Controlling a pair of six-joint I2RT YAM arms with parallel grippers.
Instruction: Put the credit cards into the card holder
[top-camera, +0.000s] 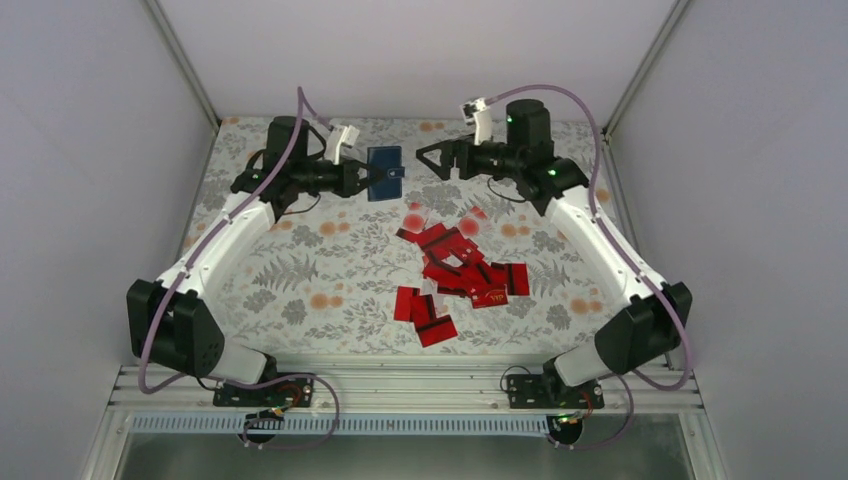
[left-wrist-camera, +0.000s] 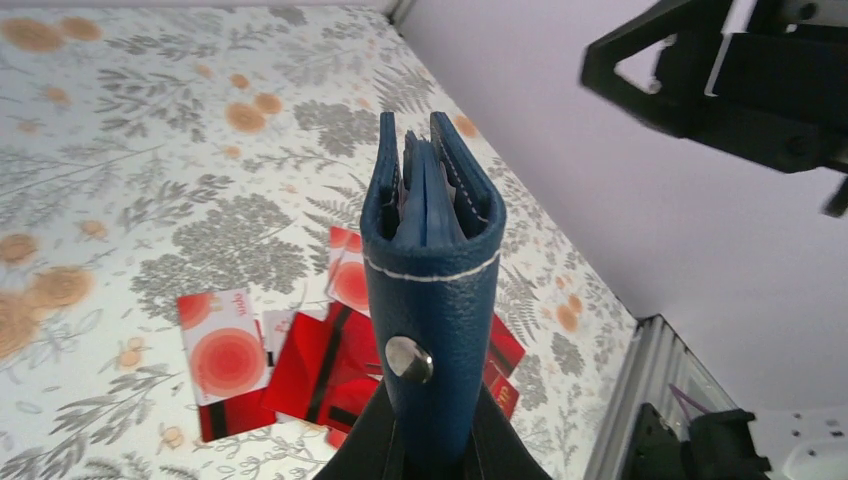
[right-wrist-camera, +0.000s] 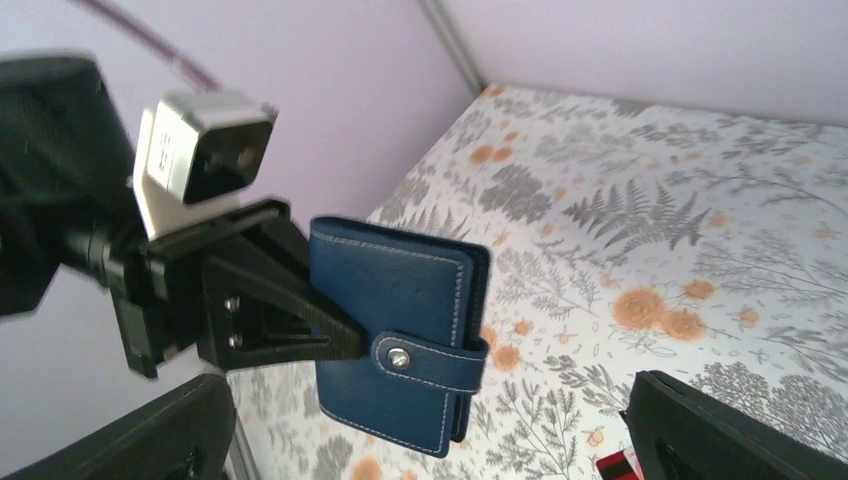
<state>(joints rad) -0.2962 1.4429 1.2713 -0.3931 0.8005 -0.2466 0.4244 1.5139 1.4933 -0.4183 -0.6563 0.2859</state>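
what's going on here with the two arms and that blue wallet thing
The left gripper is shut on the card holder and holds it up off the table at the far side. The holder's snap strap looks fastened. The right gripper faces it from close by with its jaws wide open, holding nothing. The credit cards lie in a loose red pile on the floral table, and neither arm is handling them right now.

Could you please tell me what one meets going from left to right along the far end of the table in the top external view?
left gripper → card holder, clamped in it → right gripper, jaws open
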